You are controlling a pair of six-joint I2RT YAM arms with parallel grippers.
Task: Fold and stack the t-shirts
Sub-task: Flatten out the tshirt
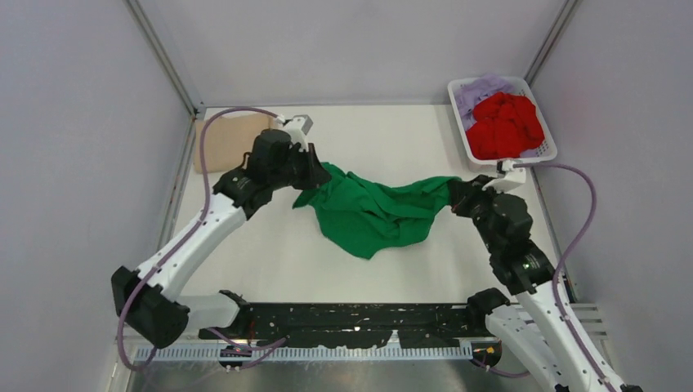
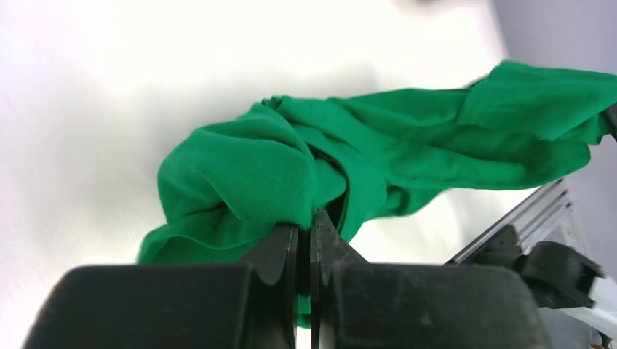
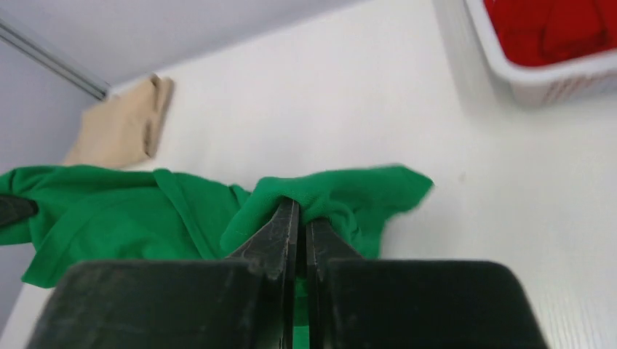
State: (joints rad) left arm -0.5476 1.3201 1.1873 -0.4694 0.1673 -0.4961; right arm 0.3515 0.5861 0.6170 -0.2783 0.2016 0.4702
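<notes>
All three views show the left pincer and right pincer clamped shut on the creased green shirt, at the centre of the surface. From above, a bunched red shirt is shown in the slotted basket at 2 o'clock.

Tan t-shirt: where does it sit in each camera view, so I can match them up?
Top external: tan t-shirt at upper left, lying flat.
Left wrist: not in view.
Right wrist: tan t-shirt at upper left, beyond the green cloth.
Shared landmark: green t-shirt, seen in all three views.
</notes>
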